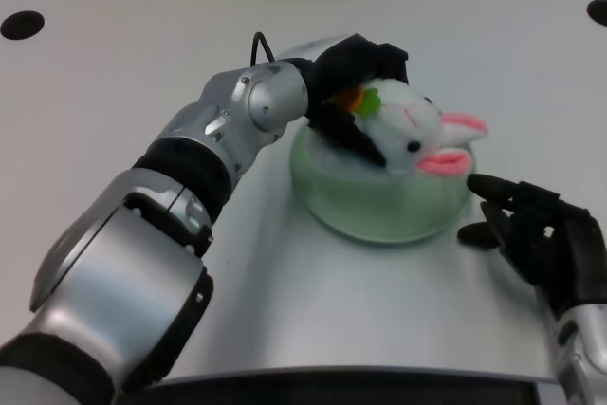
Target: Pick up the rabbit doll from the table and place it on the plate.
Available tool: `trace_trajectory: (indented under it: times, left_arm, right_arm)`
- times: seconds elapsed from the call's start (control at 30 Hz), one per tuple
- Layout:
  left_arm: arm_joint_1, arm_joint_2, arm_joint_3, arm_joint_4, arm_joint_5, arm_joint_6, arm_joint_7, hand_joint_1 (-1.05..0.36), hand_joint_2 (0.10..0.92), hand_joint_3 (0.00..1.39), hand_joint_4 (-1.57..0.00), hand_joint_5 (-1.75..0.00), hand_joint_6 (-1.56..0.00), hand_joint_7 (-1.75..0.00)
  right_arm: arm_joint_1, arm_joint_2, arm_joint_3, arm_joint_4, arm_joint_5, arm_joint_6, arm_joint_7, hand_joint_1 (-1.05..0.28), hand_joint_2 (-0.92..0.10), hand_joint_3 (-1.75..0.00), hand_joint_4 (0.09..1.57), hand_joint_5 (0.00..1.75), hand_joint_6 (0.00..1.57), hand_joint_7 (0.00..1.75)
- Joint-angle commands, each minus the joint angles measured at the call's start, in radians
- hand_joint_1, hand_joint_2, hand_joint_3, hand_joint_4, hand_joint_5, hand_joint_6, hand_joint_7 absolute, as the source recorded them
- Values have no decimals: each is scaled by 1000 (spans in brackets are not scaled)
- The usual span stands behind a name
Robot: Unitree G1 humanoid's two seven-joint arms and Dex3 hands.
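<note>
A white rabbit doll (414, 125) with pink ears and an orange carrot on its front lies over the pale green plate (379, 211) at the table's middle. My left hand (353, 78) wraps around the doll's body from the far left side, fingers curled over it, and holds it on or just above the plate. The doll's head and ears point toward the right. Whether the doll rests fully on the plate I cannot tell. My right hand (541, 239) sits on the table just right of the plate, apart from it.
The white table (114, 82) has two dark round holes, one at the far left (21, 24) and one at the far right (597, 11). A black cable (261, 45) loops up behind my left wrist.
</note>
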Motion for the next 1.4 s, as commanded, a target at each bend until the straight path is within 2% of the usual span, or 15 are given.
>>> trace_trajectory:
  times: [0.03,0.13,0.23,0.3,0.37,0.43,0.5,0.63,0.7,0.73,0.83,0.93,1.2,1.3,1.4]
  left_arm:
    - [14,-8,-14,14,14,-2,20,-233,829,2,-916,-1746,-743,-1746]
    - [15,-9,-15,16,15,-4,24,-229,831,2,-915,-1746,-744,-1746]
    - [9,-5,-15,18,14,-4,6,-253,842,8,-880,-1746,-719,-1746]
    - [0,-6,-18,21,15,10,-24,-378,844,7,-638,-1649,-565,-1688]
    - [-5,-7,-18,22,14,24,-48,-441,848,4,-518,-1497,-497,-1593]
    - [-8,-7,-23,23,16,30,-63,-502,841,1,-537,-1164,-532,-1078]
    - [-8,-7,-26,22,18,35,-68,-515,838,0,-536,-1106,-600,-701]
    - [-10,-6,-38,21,30,45,-69,-519,837,0,-532,-1097,-630,-581]
    - [-17,-4,-79,22,73,60,-53,-649,875,4,-124,-722,-283,-307]
    - [-18,-3,-89,22,84,64,-48,-681,879,3,-64,-633,-226,-248]
    - [-20,0,-108,20,105,67,-45,-817,889,3,-6,-299,-98,-143]
    - [-22,0,-122,22,123,77,-41,-981,917,15,0,-34,-11,-47]
    - [-22,4,-134,21,139,77,-20,-1047,921,42,1,1,1,1]
    - [-19,8,-133,23,136,71,-12,-1048,921,52,1,1,1,1]
    - [-21,10,-134,24,137,71,-11,-1048,921,64,1,1,1,1]
  right_arm:
    - [16,7,2,-22,9,9,-3,-407,-921,-183,850,832,1046,4]
    - [18,8,2,-27,9,12,-4,-405,-921,-183,850,833,1046,4]
    - [17,4,6,-21,-2,-4,-8,-399,-921,-187,843,830,1045,3]
    - [17,5,6,-28,-2,8,-11,-401,-921,-190,840,829,1045,3]
    - [17,6,4,-30,2,15,-8,-404,-921,-189,840,829,1046,4]
    - [17,6,3,-32,5,19,-7,-402,-921,-187,843,833,1048,5]
    - [18,6,3,-33,3,19,-8,-401,-921,-186,844,834,1049,5]
    - [19,5,4,-33,1,15,-9,-400,-921,-186,845,835,1049,5]
    - [17,4,4,-25,-2,7,-10,-402,-921,-186,849,839,1048,4]
    - [17,3,4,-22,-2,4,-9,-403,-921,-186,849,839,1048,4]
    - [17,5,2,-23,4,3,-3,-403,-921,-185,851,842,1050,5]
    - [20,5,6,-36,-3,12,-11,-401,-921,-187,841,839,1046,4]
    - [13,4,0,-18,6,7,-2,-411,-921,-187,852,845,1052,6]
    - [12,2,3,-20,-1,10,-10,-405,-921,-188,847,840,1048,4]
    - [11,2,2,-19,1,11,-7,-405,-921,-190,846,837,1046,3]
